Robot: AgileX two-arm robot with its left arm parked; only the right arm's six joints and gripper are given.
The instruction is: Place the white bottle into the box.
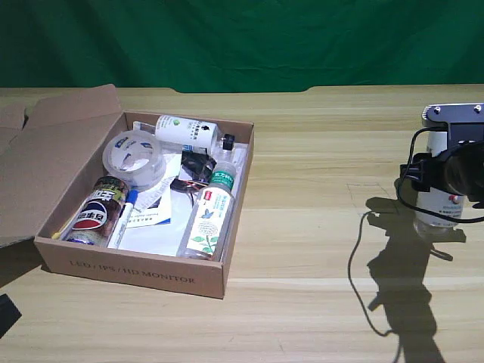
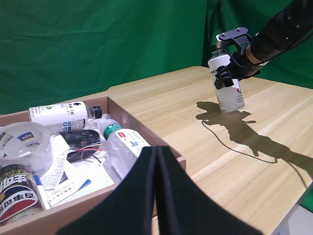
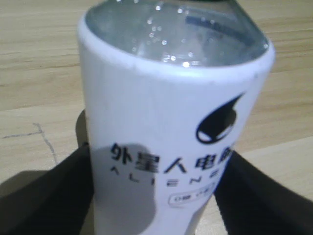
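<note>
One white bottle (image 3: 171, 132) is clasped between the two dark jaws of the right gripper (image 2: 226, 78), which press against its wrapped sides below the clear, droplet-beaded shoulder. Black Chinese lettering and a black drop-shaped mark are seen on the wrap, facing the wrist camera. The bottle (image 2: 226, 84) is held upright and tilted slightly; whether its base touches the wooden worktop (image 1: 318, 227) cannot be told. A dark shadow of arm and cable is cast on the worktop beneath the jaws.

Well apart from the jaws, toward the exterior view's left, the brown cardboard box (image 1: 136, 272) is set with its flap folded open. Inside it are seen a smaller white bottle (image 1: 185, 130) with a green round logo, a roll of clear tape (image 1: 133, 157), a Pepsi can (image 1: 98, 212), a slim clear bottle (image 1: 208, 219) with a green cap, a marker pen (image 1: 123, 219) and some papers (image 1: 155, 208).
</note>
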